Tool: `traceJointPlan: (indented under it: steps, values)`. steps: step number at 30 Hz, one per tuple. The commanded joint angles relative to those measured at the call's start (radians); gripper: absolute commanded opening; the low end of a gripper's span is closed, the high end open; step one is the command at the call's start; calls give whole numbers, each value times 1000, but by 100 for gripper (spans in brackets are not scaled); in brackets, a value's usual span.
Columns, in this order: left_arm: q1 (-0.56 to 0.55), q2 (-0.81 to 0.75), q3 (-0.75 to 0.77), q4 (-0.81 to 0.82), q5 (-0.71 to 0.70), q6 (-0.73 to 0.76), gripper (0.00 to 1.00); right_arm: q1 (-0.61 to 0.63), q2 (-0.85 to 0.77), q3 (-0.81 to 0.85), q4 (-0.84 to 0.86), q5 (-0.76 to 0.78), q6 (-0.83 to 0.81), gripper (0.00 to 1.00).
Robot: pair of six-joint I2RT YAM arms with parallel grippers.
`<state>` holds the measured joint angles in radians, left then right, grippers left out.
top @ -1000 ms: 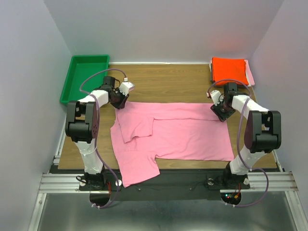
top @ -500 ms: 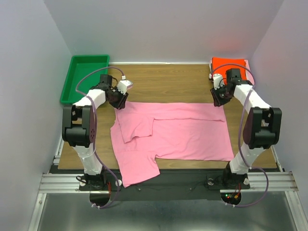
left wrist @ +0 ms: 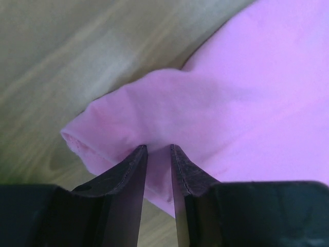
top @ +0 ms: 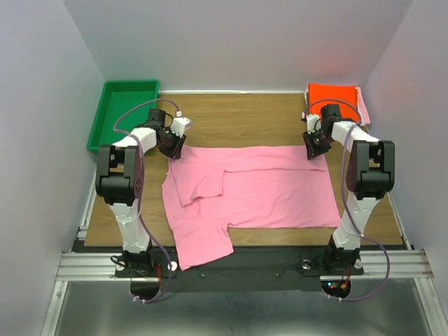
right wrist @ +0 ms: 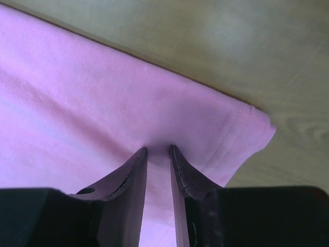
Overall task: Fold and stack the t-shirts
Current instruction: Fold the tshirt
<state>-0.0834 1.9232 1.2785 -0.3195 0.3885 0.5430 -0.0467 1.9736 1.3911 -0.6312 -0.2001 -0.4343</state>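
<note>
The large bubblegum pink t-shirt point(top: 259, 189) lies spread on the wooden table, one sleeve folded in at the left and another hanging toward the near edge. My left gripper point(top: 172, 144) is shut on its far left corner, and the fabric bunches between the jaws in the left wrist view point(left wrist: 158, 149). My right gripper point(top: 314, 148) is shut on its far right corner, beside the stitched hem point(right wrist: 158, 150). The bright orange-red t-shirt point(top: 333, 100) lies folded at the back right on a paler pink one point(top: 363, 109). No dark t-shirt is in view.
A green plastic tray point(top: 105, 112) sits at the back left corner. Bare wooden table point(top: 241, 119) lies beyond the pink t-shirt. Grey walls close in on the left, right and back. A metal rail runs along the near edge.
My right gripper has moved toward the far side and closed on the shirt corner. The pink t-shirt has shifted slightly away from the near edge. The left gripper has barely moved.
</note>
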Motion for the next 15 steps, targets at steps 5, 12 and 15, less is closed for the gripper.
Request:
traceJointPlan:
  steps: [5, 12, 15]
  values:
    - [7, 274, 321, -24, -83, -20, 36, -12, 231, 206, 131, 80, 46, 36]
    - [14, 252, 538, -113, 16, -9, 44, -12, 190, 362, 119, 12, 33, 63]
    - [14, 93, 481, -121, 94, 24, 48, -12, 29, 300, 81, -80, -7, 73]
